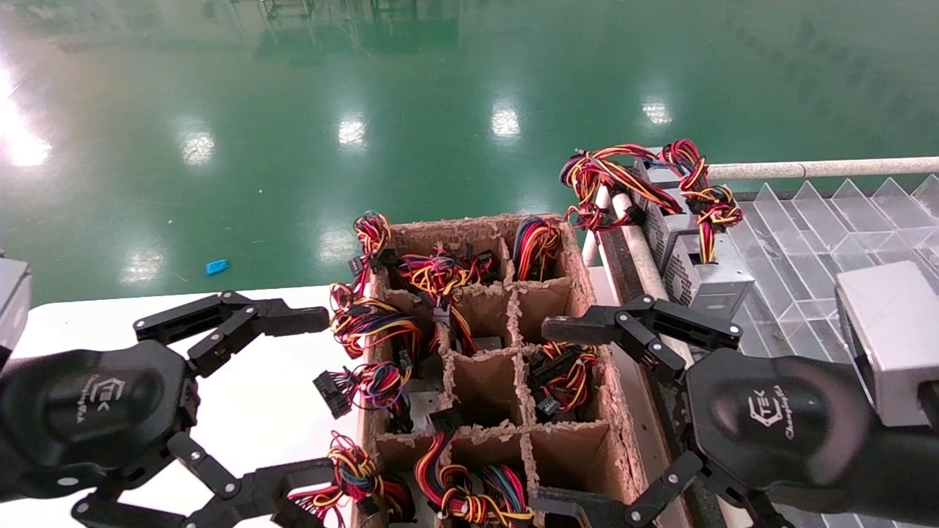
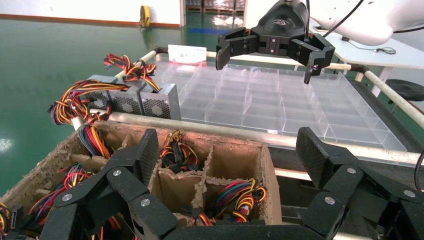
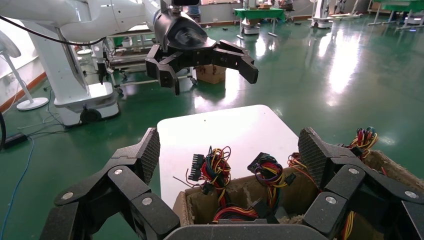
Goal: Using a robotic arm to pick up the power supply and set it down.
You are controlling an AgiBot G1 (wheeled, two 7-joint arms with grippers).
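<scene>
Grey power supplies with honeycomb vent faces (image 1: pixel 686 268) (image 2: pixel 156 104) stand side by side at the far left corner of the clear tray (image 1: pixel 807 242), with red, yellow and black wire loops (image 1: pixel 623 176) on top. More wire bundles (image 1: pixel 370 323) poke out of the cells of a cardboard carton (image 1: pixel 583 264). My left gripper (image 1: pixel 312 407) (image 2: pixel 227 150) hangs open over the carton's left edge. My right gripper (image 1: pixel 546 418) (image 3: pixel 231 150) hangs open over the carton's right side, nearer to me than the tray's power supplies. Neither one holds anything.
A white table (image 1: pixel 249 396) lies left of the carton. A pale rail (image 1: pixel 807 169) runs along the tray's far side and another (image 2: pixel 210 129) lies between carton and tray. Green floor surrounds everything. The grey camera block (image 1: pixel 888 337) sits on my right wrist.
</scene>
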